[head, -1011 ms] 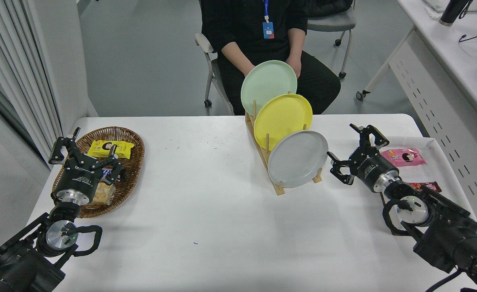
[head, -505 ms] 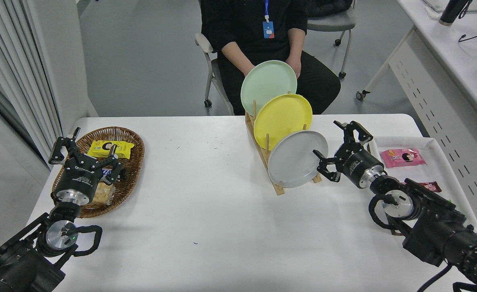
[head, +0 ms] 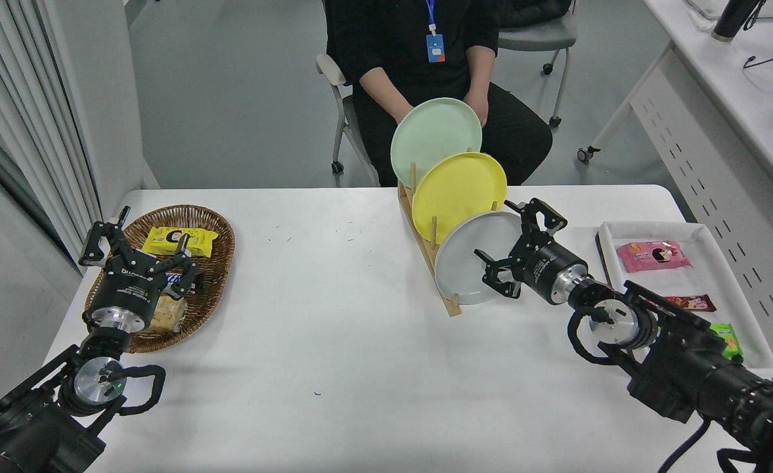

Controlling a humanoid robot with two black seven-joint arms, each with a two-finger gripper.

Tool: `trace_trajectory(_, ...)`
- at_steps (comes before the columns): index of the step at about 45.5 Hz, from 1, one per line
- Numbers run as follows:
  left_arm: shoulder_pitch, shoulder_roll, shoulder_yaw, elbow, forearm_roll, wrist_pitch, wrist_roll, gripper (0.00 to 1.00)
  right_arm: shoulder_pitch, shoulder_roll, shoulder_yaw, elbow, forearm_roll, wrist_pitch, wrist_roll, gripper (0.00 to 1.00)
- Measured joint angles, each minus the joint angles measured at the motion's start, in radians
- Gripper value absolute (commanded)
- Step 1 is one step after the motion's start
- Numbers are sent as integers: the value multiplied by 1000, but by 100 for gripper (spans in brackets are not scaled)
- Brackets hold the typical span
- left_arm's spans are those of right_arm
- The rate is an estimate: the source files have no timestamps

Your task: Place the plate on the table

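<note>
The light-grey plate [head: 468,263] stands on edge in the front slot of a wooden rack [head: 433,276] on the white table [head: 333,341]. My right gripper [head: 514,246] is open, with its fingers spread around the plate's right rim, one finger over the plate's face. Whether it touches the plate I cannot tell. My left gripper [head: 138,248] is open and parked at the lower left, above the wicker basket.
A yellow plate [head: 458,187] and a pale green plate [head: 433,138] stand behind the grey one in the rack. A wicker basket [head: 212,276] with snacks sits left. A white tray [head: 721,263] with snack packets sits right. A person [head: 425,59] sits at the far side.
My right arm has moved left from beside the tray to the grey plate's right rim, its open fingers now around the rim. The left arm and plates have not moved.
</note>
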Motion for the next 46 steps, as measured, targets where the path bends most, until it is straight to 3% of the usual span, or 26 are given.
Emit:
trace_trajectory(15, 0, 0, 0, 0, 0, 0, 0, 98, 14, -74, -10, 89, 50, -36, -61, 100)
trace_trajectory(46, 0, 0, 0, 0, 0, 0, 0, 98, 45, -148, -16, 140, 67, -68, -78, 100)
